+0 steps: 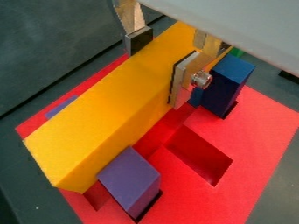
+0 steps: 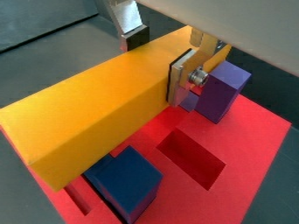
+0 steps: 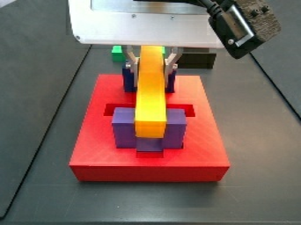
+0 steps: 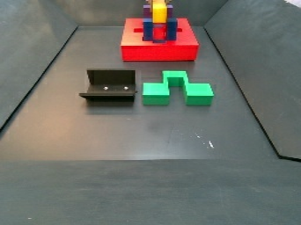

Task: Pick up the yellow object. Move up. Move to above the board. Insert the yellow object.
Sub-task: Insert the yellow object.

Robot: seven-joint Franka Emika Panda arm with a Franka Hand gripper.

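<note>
The yellow object (image 1: 105,114) (image 2: 93,114) is a long bar lying lengthwise between the blue and purple posts of the red board (image 1: 263,149) (image 3: 147,163). My gripper (image 1: 162,63) (image 2: 158,59) is shut on its far end, with a dark pad pressed against each side. In a side view the gripper (image 3: 153,63) hangs over the board's rear half, and the bar (image 3: 150,97) runs toward the front posts (image 3: 122,127). An open recessed slot (image 1: 198,156) shows beside the bar. The bar's underside is hidden.
A green stepped block (image 4: 179,89) and the fixture (image 4: 108,87) stand on the dark floor behind the board (image 4: 161,44). The black fixture (image 3: 200,61) sits just behind the board. Sloped walls ring the floor.
</note>
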